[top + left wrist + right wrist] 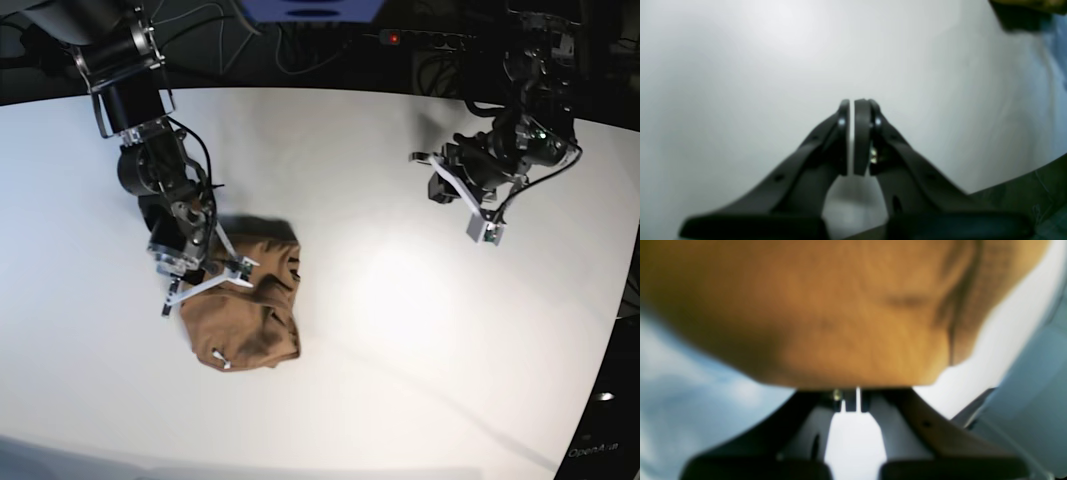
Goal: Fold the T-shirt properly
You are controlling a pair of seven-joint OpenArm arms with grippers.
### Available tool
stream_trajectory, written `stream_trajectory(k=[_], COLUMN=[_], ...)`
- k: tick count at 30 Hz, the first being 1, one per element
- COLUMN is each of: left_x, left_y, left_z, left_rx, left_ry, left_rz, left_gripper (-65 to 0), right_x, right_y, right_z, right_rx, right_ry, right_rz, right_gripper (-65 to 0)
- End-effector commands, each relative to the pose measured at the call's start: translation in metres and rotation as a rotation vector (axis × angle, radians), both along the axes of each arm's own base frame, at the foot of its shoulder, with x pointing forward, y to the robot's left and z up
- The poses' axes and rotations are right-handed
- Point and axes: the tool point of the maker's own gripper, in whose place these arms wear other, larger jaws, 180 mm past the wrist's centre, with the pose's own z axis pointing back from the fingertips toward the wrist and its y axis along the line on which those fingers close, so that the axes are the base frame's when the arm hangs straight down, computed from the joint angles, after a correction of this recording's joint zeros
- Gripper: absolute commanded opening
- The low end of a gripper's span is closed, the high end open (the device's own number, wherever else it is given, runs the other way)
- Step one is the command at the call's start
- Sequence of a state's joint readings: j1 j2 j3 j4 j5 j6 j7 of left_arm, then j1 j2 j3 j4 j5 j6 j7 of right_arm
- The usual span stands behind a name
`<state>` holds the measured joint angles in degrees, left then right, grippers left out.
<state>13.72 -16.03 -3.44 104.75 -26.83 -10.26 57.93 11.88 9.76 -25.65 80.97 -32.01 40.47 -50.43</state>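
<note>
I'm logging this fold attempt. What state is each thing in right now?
T-shirt: bunched in a crumpled heap on the table, not flat, not folded neatly.
Right gripper: jaws shut, at the shirt's upper edge; fabric fills its wrist view right at the jaws, but a pinch can't be confirmed.
Left gripper: jaws shut, nothing between them, held away from the shirt.
Table: white, carrying the shirt.

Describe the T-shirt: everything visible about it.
The T-shirt is plain tan-brown, soft thin fabric with no print, lying bunched in a compact wrinkled heap on the white table, not spread flat. A small white tag shows at its near edge. The right gripper, shut, is at the fabric's upper part; cloth fills the right wrist view. The other arm is well clear.
</note>
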Motion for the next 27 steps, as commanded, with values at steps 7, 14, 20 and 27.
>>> stream_trajectory(k=[7,14,20,27], left_x=[0.008,0.007,0.005,0.001], left_y=[0.0,-0.001,-0.002,0.012], left_z=[0.011,0.011,0.01,0.025], left_rx=[-0.004,-0.007,-0.006,0.06], left_ry=[-0.045,-0.043,-0.038,-0.076], left_rz=[-0.006,-0.011,-0.017,-0.061], left_gripper=[-62.4,-62.4,-62.4,-62.4], right_x=[0.006,-0.013,-0.039,-0.076], right_y=[0.002,-0.05,-0.096,-0.149], right_z=[0.02,0.01,0.001,0.017], right_rx=[-0.039,-0.099,-0.133,-0.119], right_ry=[-0.057,-0.02,0.021,-0.024], right_rz=[0.013,-0.06,-0.162,-0.349], right_gripper=[-65.0,-65.0,-65.0,-65.0])
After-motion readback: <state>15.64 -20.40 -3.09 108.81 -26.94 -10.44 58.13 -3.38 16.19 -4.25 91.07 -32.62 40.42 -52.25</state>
